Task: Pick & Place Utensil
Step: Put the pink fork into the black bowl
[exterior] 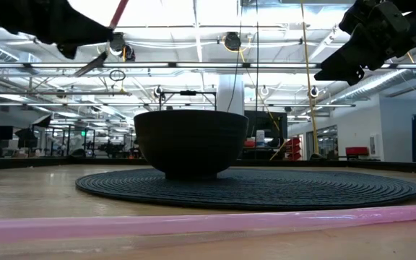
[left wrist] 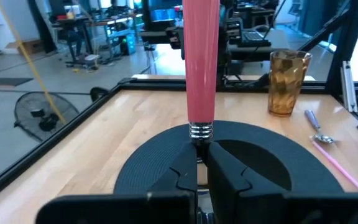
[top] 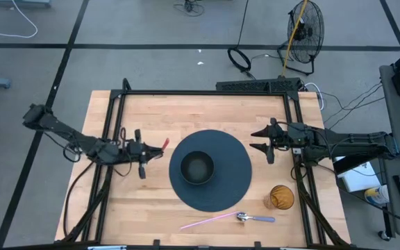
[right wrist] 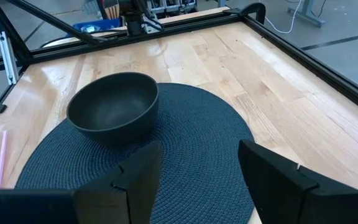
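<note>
My left gripper (top: 144, 154) hovers above the bare wood left of the round dark mat (top: 235, 182), shut on a utensil with a red handle (top: 160, 147). In the left wrist view the red handle (left wrist: 201, 62) rises from the fingers, ending in a metal ferrule (left wrist: 201, 130). In the low view the handle (exterior: 119, 11) slants upward and a grey metal end (exterior: 91, 66) points down from the gripper. A dark bowl (top: 197, 167) stands on the mat. My right gripper (top: 264, 142) is open above the mat's right edge, holding nothing; its fingers frame the mat in the right wrist view (right wrist: 197, 171). My left gripper pinches the utensil between its two fingers (left wrist: 225, 165) on the metal neck just below the ferrule (left wrist: 201, 138). The fingers come level from the table's left. The utensil is lifted clear of the table and tilted, with its red handle slanting up toward the bowl.
An amber glass (top: 280, 197) stands near the mat's right near side. A spoon with a purple handle (top: 255, 218) and a pink straw (top: 210, 221) lie along the near edge. A black frame rail (top: 207, 92) borders the table's far side.
</note>
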Available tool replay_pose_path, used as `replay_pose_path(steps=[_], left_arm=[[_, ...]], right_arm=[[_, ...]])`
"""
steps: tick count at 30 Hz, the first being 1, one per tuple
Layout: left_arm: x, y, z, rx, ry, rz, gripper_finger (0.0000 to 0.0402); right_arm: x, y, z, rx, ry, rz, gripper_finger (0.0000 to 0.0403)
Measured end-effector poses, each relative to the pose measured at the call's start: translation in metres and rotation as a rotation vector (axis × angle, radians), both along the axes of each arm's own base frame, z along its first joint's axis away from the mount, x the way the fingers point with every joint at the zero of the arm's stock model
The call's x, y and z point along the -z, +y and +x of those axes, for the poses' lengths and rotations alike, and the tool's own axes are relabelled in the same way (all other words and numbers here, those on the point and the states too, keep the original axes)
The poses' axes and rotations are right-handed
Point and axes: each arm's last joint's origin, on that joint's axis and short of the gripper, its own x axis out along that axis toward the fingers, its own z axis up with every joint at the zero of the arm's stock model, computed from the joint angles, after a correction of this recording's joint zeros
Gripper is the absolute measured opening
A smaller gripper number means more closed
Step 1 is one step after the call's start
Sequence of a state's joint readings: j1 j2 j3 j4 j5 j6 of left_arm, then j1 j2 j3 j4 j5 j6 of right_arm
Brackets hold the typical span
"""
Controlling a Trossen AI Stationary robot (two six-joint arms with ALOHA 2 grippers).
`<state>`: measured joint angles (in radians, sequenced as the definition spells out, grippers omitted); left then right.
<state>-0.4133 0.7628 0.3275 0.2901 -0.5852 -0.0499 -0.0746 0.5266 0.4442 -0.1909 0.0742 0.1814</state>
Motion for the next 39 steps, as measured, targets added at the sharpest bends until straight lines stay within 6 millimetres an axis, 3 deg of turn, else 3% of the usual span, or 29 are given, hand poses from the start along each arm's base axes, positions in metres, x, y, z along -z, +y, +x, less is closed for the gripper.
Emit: replay_pose_path(steps=[20,29,39], left_arm=[[0.021,0.036,0.058,0.132,-0.086,0.026,0.002],[0.032,0.04,0.074,0.148,-0.153,-0.002,0.0018],[0.053,0.028,0.089,0.137,-0.2,-0.06,0.0011]], right_arm=[[0.003,0.0,0.0,-0.001,0.008,-0.001,0.021],[0.02,0.0,0.0,0.006,0.042,0.017,0.021],[0.018,0.0,0.002,-0.003,-0.018,-0.011,0.021]])
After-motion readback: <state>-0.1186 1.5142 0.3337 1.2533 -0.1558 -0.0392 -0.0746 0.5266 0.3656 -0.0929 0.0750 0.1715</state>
